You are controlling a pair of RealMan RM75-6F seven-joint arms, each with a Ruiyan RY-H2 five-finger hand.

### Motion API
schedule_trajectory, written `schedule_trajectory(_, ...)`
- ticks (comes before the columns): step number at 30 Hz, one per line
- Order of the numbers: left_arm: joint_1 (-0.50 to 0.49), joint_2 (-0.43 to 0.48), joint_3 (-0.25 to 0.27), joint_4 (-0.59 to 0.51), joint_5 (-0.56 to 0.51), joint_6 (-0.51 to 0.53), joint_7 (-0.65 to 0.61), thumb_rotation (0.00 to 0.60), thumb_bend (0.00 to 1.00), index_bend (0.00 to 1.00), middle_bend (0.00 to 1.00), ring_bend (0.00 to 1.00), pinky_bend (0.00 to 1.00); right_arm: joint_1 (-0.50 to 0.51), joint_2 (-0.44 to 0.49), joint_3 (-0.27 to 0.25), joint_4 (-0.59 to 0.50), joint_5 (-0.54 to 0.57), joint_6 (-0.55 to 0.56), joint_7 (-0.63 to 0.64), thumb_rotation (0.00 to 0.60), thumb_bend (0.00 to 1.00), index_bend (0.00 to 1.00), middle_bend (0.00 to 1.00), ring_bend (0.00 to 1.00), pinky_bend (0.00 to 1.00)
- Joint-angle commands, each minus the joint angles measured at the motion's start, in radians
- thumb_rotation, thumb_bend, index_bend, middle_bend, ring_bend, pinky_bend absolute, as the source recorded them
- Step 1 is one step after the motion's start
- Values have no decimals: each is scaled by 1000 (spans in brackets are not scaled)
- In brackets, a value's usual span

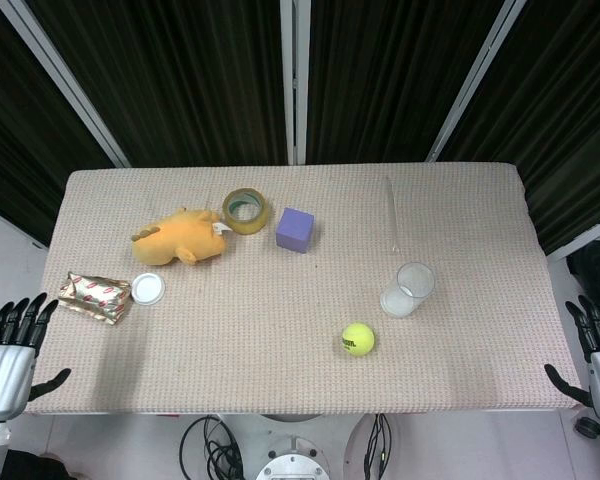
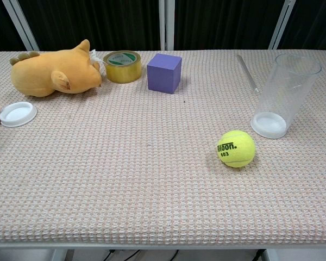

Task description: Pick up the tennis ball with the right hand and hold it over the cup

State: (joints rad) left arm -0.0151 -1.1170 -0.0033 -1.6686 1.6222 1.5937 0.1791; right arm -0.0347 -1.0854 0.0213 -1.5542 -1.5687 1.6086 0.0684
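A wide table covered in beige woven cloth (image 1: pixel 280 340) is filling the view. The robot's right hand (image 1: pixel 595 345) is waiting off the table's 3 o'clock edge, released and holding nothing; the left hand (image 1: pixel 15 335) is idling likewise at 9 o'clock. A clear plastic cup (image 2: pixel 285 92) is standing upright, with the round yellow-green felt tennis ball (image 2: pixel 236 148) sitting just beside it at 7 o'clock. Open cloth is lying between right hand and ball. A clumsy reach is likely to roll the ball or topple the light cup.
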Motion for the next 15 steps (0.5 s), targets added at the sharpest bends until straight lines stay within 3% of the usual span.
schedule_trajectory(1,-1,-5,1,4,1,-3,-4,600,59,0,0,0,0,3,-3,-1,4,-1,-8,0,600,150,0,0,0,0)
schedule_trajectory(15,-15,-11,1,10,4,-18,-42,600,58,0,0,0,0,49,19,-4,-47,-82,-33,-58,600,150,0,0,0,0)
